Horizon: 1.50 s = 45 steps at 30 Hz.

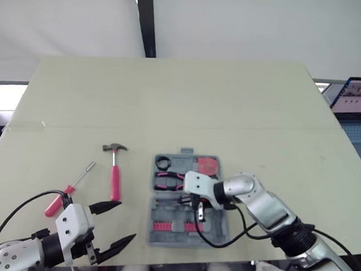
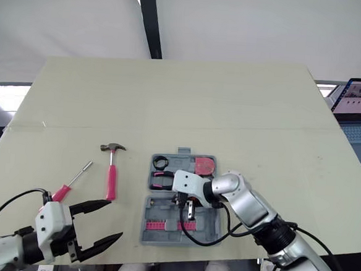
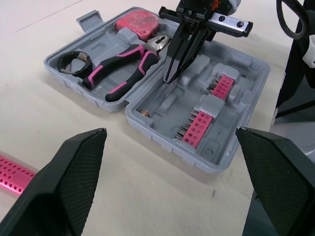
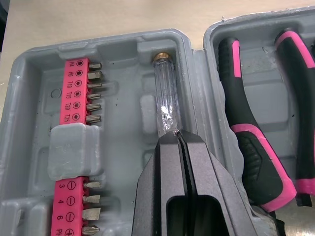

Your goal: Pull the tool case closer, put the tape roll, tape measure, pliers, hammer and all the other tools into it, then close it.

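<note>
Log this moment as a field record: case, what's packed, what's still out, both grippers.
case: tool case open, near the front edge of the table
packed: tape roll, pliers, tape measure, bit strips, clear tube
still out: hammer and screwdriver, on the table left of the case
left gripper: open, holding nothing, near the screwdriver
right gripper: shut, tips at the clear tube's end inside the case
</note>
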Tool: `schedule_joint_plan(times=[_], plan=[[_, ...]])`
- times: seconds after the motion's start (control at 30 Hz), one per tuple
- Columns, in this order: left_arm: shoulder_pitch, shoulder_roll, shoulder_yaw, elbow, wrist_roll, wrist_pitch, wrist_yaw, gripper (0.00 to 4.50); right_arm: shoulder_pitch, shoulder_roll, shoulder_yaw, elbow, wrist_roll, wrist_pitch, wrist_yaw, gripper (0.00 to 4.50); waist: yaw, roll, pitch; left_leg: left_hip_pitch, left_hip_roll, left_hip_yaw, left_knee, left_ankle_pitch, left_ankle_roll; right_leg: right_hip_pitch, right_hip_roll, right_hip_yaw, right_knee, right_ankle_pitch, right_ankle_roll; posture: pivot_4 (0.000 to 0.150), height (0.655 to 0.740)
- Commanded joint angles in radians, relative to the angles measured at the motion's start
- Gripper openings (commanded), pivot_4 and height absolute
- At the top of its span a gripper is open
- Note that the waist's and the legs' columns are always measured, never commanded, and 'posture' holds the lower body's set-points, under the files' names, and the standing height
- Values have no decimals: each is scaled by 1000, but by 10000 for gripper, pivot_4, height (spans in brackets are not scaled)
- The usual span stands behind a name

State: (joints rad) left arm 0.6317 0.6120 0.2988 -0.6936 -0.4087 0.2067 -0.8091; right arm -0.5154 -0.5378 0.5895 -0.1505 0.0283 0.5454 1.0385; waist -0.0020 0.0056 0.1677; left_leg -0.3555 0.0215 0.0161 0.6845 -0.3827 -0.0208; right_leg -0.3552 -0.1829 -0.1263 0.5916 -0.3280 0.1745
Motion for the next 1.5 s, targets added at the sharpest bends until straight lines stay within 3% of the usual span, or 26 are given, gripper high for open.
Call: schedule_joint_plan(times=[0.03, 0.47, 0.7, 0.93, 1.07, 1.3, 1.5], plan=[[0, 6, 3, -26, -4, -5, 0, 45000, 21, -23, 43, 31, -48, 15, 11, 401, 0, 0, 0, 0, 0, 0, 0, 0, 0, 0, 0, 0, 0, 0, 0, 1500, 7400], [-4, 7, 4, -28, -4, -1, 3, 45000, 17, 0, 28, 23, -36, 15, 11, 401, 0, -2, -2, 0, 0, 0, 0, 0, 0, 0, 0, 0, 0, 0, 0, 1500, 7400], [-9, -43, 26, -35, -95, 43, 49, 45000, 29, -18, -232, -145, 169, 164, 18, 401, 2, -1, -1, -1, 0, 0, 0, 0, 0, 0, 0, 0, 0, 0, 0, 1500, 7400], [37, -55, 56, 7, -37, 44, 85, 45000, 243, -263, -530, -231, 367, 190, 136, 401, 23, -2, -1, -1, 0, 0, 0, 0, 1, 0, 0, 0, -1, 0, 0, 1500, 7400], [73, -70, 65, 37, -16, 19, 82, 45000, 352, -365, -655, -131, 454, 283, 178, 12043, 25, -2, -1, 0, 0, 3, 0, -1, 1, 0, 0, 2, -1, 0, 0, 1500, 7400], [166, -107, 96, 79, 21, -70, 67, 45000, 524, -407, -753, -72, 469, 189, 189, 44625, 26, -3, -1, 0, 0, 4, 0, -1, 2, 0, 0, 2, -1, 0, 0, 1500, 7400], [195, -113, 98, 101, 45, -119, 50, 45000, 618, -378, -791, -38, 438, 28, 172, 44625, 29, -3, -1, 1, 0, 5, 0, -1, 2, 0, 0, 3, -1, 0, 0, 1500, 7400]])
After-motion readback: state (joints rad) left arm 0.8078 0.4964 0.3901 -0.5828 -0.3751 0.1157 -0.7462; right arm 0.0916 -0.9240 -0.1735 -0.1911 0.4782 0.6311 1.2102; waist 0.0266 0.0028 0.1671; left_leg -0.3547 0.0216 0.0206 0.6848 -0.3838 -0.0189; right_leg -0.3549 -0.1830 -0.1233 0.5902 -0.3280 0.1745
